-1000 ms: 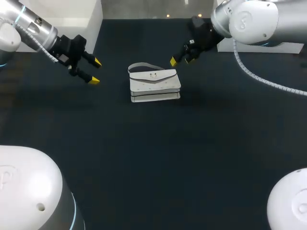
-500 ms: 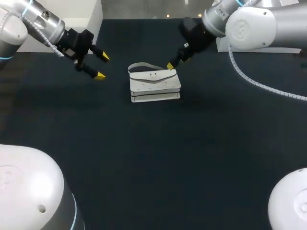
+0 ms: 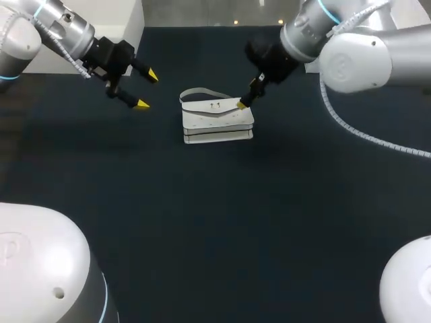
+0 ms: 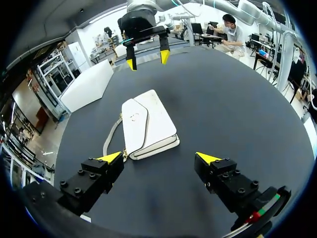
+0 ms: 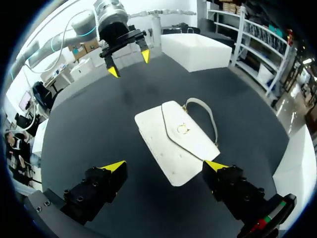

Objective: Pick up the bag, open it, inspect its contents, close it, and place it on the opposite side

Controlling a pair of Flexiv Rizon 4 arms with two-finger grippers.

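Note:
A white handbag (image 3: 217, 120) with a flap, a gold clasp and a thin strap (image 3: 202, 92) lies flat on the dark table, a little behind its middle. My right gripper (image 3: 246, 96) hangs open just over the bag's far right corner; from its wrist the bag (image 5: 173, 141) lies ahead of and between its spread fingers, my right gripper (image 5: 165, 165) touching nothing. My left gripper (image 3: 147, 90) is open, to the left of the bag and apart from it. In the left wrist view the bag (image 4: 147, 125) lies ahead of my left gripper (image 4: 159, 157), with my right gripper (image 4: 147, 59) beyond.
White blocks stand at the table's back left (image 3: 124, 27) and back right (image 3: 404, 66). The arms' white bases (image 3: 40, 269) fill the near corners. Dark table surface (image 3: 222, 222) stretches in front of the bag.
My right gripper has swung left and down from behind the bag to its far right corner. My left gripper has shifted slightly right and back. The bag has not moved.

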